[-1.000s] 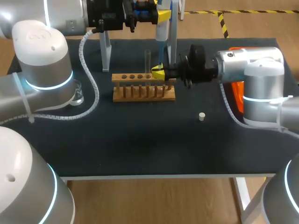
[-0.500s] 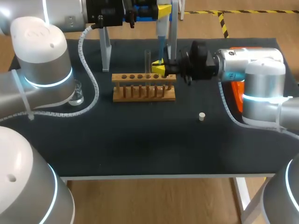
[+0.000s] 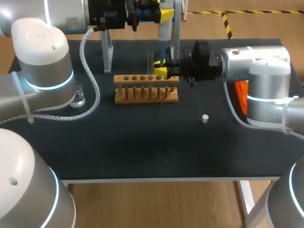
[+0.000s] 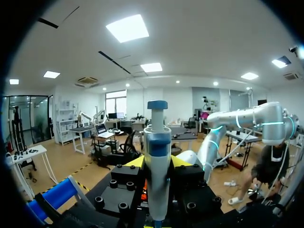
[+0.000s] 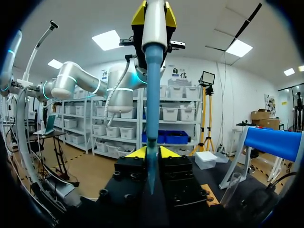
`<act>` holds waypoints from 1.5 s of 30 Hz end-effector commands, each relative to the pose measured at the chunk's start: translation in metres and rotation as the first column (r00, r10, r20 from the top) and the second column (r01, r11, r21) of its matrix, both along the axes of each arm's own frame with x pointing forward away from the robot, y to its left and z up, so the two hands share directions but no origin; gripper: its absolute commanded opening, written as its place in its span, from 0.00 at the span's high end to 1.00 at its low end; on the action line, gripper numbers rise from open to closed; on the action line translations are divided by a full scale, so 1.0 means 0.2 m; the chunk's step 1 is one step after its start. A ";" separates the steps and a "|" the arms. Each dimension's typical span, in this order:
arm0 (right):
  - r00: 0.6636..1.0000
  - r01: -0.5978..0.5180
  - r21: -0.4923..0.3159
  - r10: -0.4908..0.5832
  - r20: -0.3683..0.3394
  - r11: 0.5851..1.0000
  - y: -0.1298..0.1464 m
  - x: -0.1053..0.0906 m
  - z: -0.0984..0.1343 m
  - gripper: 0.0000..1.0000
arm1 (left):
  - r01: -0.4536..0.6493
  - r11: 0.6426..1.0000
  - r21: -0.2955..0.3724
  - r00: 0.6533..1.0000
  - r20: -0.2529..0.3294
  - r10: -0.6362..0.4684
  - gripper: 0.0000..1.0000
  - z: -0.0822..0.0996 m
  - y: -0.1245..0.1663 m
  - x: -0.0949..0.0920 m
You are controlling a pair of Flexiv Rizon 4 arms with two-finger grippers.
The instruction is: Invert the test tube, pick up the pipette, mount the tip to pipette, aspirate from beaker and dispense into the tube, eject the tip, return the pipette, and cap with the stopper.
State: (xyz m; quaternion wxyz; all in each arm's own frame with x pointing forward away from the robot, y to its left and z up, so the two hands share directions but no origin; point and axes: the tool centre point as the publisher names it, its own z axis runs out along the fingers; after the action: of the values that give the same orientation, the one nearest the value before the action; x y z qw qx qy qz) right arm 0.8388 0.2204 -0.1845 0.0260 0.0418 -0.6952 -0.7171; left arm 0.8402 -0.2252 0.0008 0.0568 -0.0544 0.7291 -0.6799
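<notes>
Looking like the tip-mounting step. Got the left gripper (image 4: 157, 162) clenched on the pipette (image 4: 157, 142), held high over the wooden rack (image 3: 146, 95). Got the right gripper (image 5: 152, 153) opening around the blue tip (image 5: 152, 95), letting it go, right at the pipette's nose and just beside the test tube (image 3: 150, 61) standing in the rack. Could sit crooked if pushed up off-axis, then leak or drop off at the beaker (image 3: 79, 95). Could also knock the tube on the way out.

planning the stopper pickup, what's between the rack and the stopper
Head view: only bare black tabletop between the wooden rack and the white stopper.
</notes>
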 end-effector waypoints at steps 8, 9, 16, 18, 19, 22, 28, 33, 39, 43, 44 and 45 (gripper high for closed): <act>1.000 0.004 -0.136 -0.001 0.023 0.991 -0.13 -0.03 -0.13 0.00 | 0.001 1.000 -0.010 1.000 0.004 -0.001 1.00 -0.02 0.00 0.00; 1.000 0.005 -0.145 -0.001 0.025 0.989 -0.14 -0.03 -0.15 0.00 | 0.001 1.000 -0.010 1.000 0.004 -0.001 1.00 -0.02 0.00 0.00; 0.999 0.027 -0.210 -0.017 0.048 0.977 -0.30 -0.04 -0.21 0.00 | 0.001 1.000 -0.010 1.000 0.004 -0.001 1.00 -0.02 0.00 0.00; 0.998 0.035 -0.227 -0.023 0.056 0.973 -0.34 -0.04 -0.23 0.00 | 0.001 1.000 -0.010 1.000 0.004 -0.001 1.00 -0.02 0.00 0.00; 0.998 0.038 -0.231 -0.025 0.059 0.972 -0.36 -0.04 -0.24 0.00 | 0.001 1.000 -0.010 1.000 0.004 -0.001 1.00 -0.02 0.00 0.00; 0.997 0.051 -0.245 -0.034 0.076 0.968 -0.41 -0.04 -0.25 0.00 | 0.001 1.000 -0.010 1.000 0.004 -0.001 1.00 -0.02 0.00 0.00; 0.995 0.068 -0.246 -0.048 0.086 0.967 -0.45 -0.05 -0.24 0.00 | 0.001 1.000 -0.010 1.000 0.004 -0.001 1.00 -0.02 0.00 0.00; 0.995 0.068 -0.246 -0.048 0.086 0.967 -0.45 -0.05 -0.24 0.00 | 0.001 1.000 -0.010 1.000 0.004 -0.001 1.00 -0.02 0.00 0.00; 0.995 0.068 -0.246 -0.048 0.086 0.967 -0.45 -0.05 -0.24 0.00 | 0.001 1.000 -0.010 1.000 0.004 -0.001 1.00 -0.02 0.00 0.00; 0.995 0.068 -0.246 -0.048 0.086 0.967 -0.45 -0.05 -0.24 0.00 | 0.001 1.000 -0.010 1.000 0.004 -0.001 1.00 -0.02 0.00 0.00; 0.995 0.068 -0.246 -0.048 0.086 0.967 -0.45 -0.05 -0.24 0.00 | 0.001 1.000 -0.010 1.000 0.004 -0.001 1.00 -0.02 0.00 0.00; 0.995 0.068 -0.246 -0.048 0.086 0.967 -0.45 -0.05 -0.24 0.00 | 0.001 1.000 -0.010 1.000 0.004 -0.001 1.00 -0.02 0.00 0.00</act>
State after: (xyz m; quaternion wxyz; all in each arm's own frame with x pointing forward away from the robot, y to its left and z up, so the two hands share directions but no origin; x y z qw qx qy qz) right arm 0.8301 0.1323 -0.2334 -0.0179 0.0465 -0.7805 -0.6232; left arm 0.8398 -0.2251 -0.0024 0.0575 -0.0536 0.7260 -0.6832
